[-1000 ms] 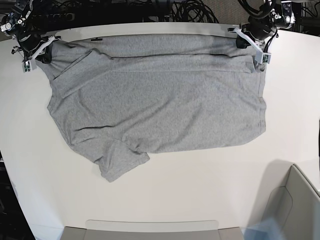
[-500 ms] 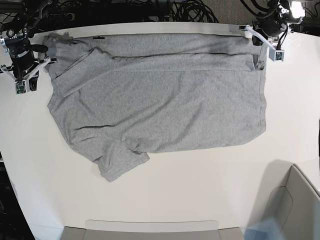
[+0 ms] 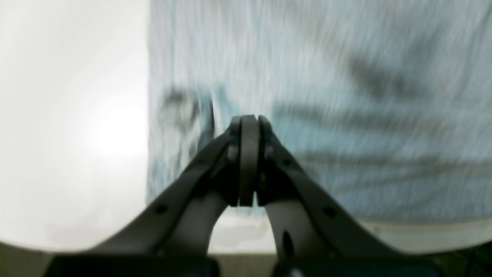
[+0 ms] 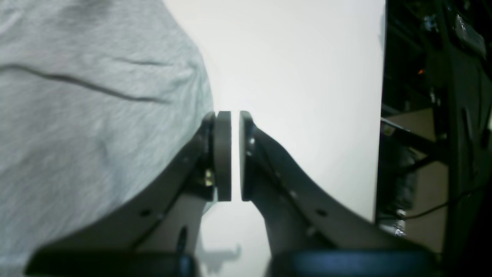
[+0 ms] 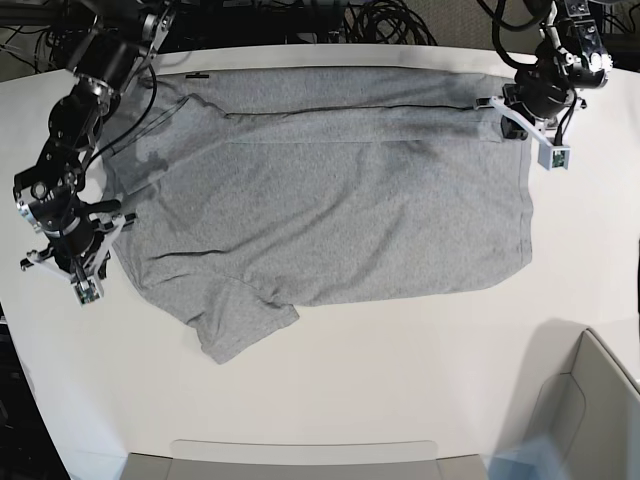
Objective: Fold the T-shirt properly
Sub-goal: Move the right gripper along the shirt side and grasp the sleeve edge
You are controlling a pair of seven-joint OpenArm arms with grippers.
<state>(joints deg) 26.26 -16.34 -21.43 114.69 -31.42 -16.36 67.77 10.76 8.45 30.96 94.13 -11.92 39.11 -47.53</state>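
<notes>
The heather-grey T-shirt (image 5: 330, 210) lies spread on the white table (image 5: 400, 360), plain side up. A strip along its back edge is folded over, and one sleeve points to the front left. My left gripper (image 5: 530, 135) is by the back right hem corner. In the left wrist view the left gripper (image 3: 249, 120) is shut and empty over blurred shirt cloth (image 3: 346, 96). My right gripper (image 5: 75, 270) hangs just off the shirt's left edge. In the right wrist view the right gripper (image 4: 235, 115) is shut with nothing between its pads, beside the cloth (image 4: 77, 96).
A grey bin (image 5: 590, 400) stands at the front right corner and a flat grey tray (image 5: 300, 455) at the front edge. Cables (image 5: 390, 20) lie behind the table. Dark equipment (image 4: 434, 134) stands past the table's left edge.
My right gripper has left the shirt's back left corner and swung forward along its left edge. My left gripper has shifted slightly forward by the back right corner. The shirt stays put.
</notes>
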